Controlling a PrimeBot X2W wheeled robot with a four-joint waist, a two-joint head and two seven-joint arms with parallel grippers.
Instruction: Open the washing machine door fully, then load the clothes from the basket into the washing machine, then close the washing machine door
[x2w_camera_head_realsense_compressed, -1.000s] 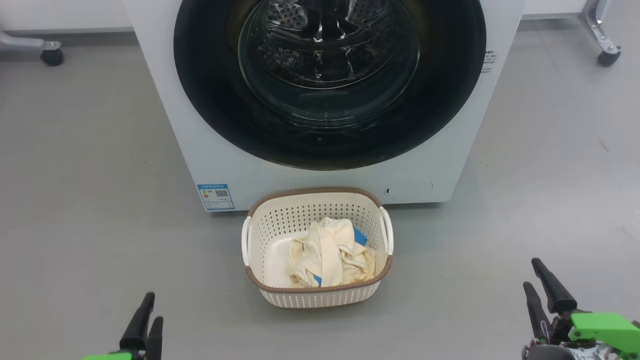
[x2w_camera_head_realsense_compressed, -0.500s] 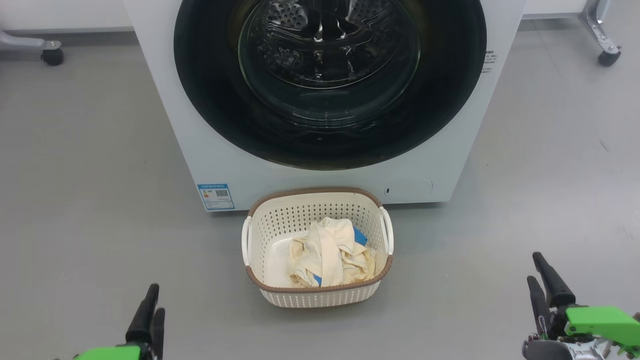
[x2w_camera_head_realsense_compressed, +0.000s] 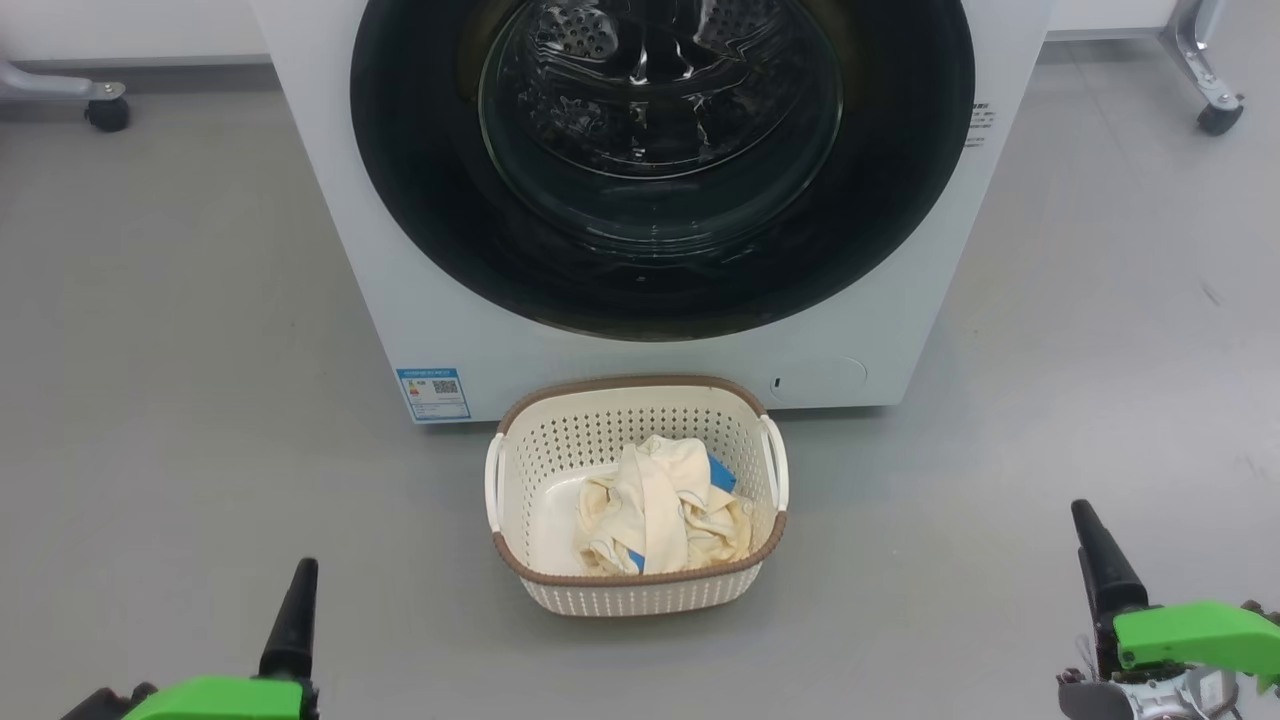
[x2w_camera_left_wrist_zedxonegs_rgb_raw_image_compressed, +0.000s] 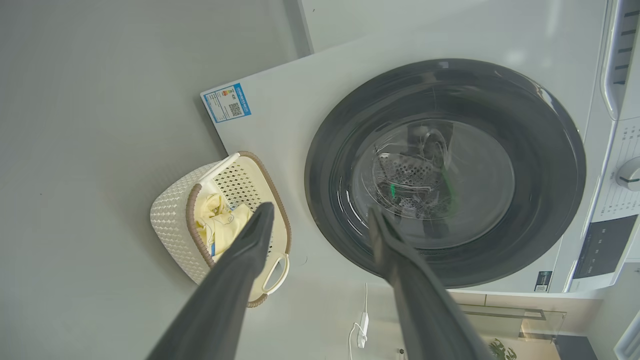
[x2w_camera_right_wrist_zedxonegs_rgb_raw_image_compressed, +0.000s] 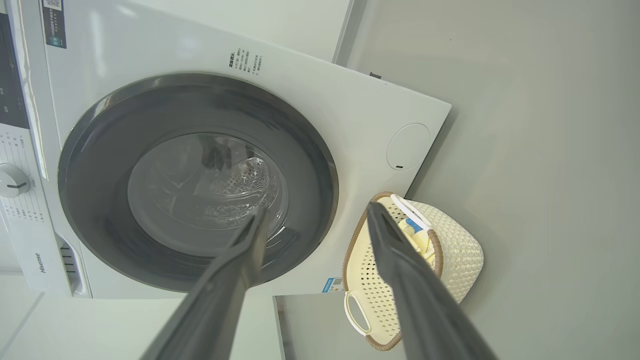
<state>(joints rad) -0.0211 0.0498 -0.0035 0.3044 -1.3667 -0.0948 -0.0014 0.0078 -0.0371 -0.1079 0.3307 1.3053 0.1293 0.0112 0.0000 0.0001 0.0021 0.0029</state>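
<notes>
- Head: door (x2w_camera_head_realsense_compressed: 430, 150) shut, flush on washer (x2w_camera_head_realsense_compressed: 880, 330). Basket (x2w_camera_head_realsense_compressed: 640, 384) on floor (x2w_camera_head_realsense_compressed: 180, 400), just on the near side of the washer and centred under the door. Clothes (x2w_camera_head_realsense_compressed: 655, 510) piled in its right half. Left claw (x2w_camera_head_realsense_compressed: 303, 580) at near left, right claw (x2w_camera_head_realsense_compressed: 1088, 520) at near right, both well apart from basket.
- Left wrist: fingers (x2w_camera_left_wrist_zedxonegs_rgb_raw_image_compressed: 245, 250) spread wide, nothing between them. Basket behind one tip, door behind the other.
- Right wrist: fingers (x2w_camera_right_wrist_zedxonegs_rgb_raw_image_compressed: 235, 260) also wide apart, empty, pointing toward door and basket.
</notes>
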